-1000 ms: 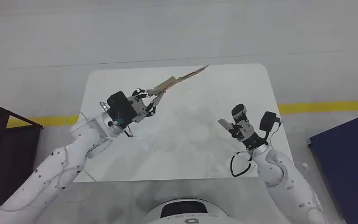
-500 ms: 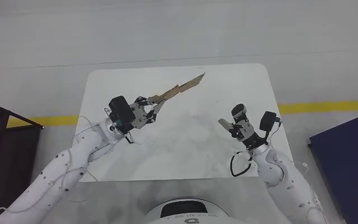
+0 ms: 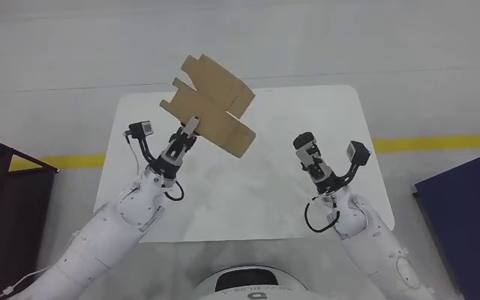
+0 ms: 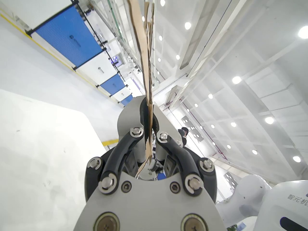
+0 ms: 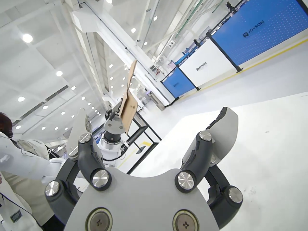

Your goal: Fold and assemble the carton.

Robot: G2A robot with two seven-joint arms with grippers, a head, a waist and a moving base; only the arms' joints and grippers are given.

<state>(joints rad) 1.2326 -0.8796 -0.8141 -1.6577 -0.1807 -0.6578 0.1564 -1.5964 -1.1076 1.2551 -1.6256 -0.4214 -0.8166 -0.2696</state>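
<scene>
A flat brown carton (image 3: 210,105) is held up above the white table (image 3: 285,202), its broad face turned toward the top camera. My left gripper (image 3: 191,125) is shut on the carton's lower edge. In the left wrist view the carton (image 4: 144,56) stands edge-on, pinched between the fingers (image 4: 134,121) of the left gripper (image 4: 149,118). My right gripper (image 3: 304,145) is over the right part of the table, apart from the carton. Its jaws stand open and hold nothing in the right wrist view (image 5: 154,121), where the carton (image 5: 128,106) shows farther off.
A dark frame (image 3: 19,195) stands off the table's left side, and a blue panel (image 3: 450,217) is at the right. A yellow floor line (image 3: 427,142) runs under the table. A person in a light coat (image 5: 14,159) stands at the edge of the right wrist view.
My left arm has lifted and turned the carton from nearly edge-on to face toward the top camera. My right gripper has tilted upward and shifted slightly left.
</scene>
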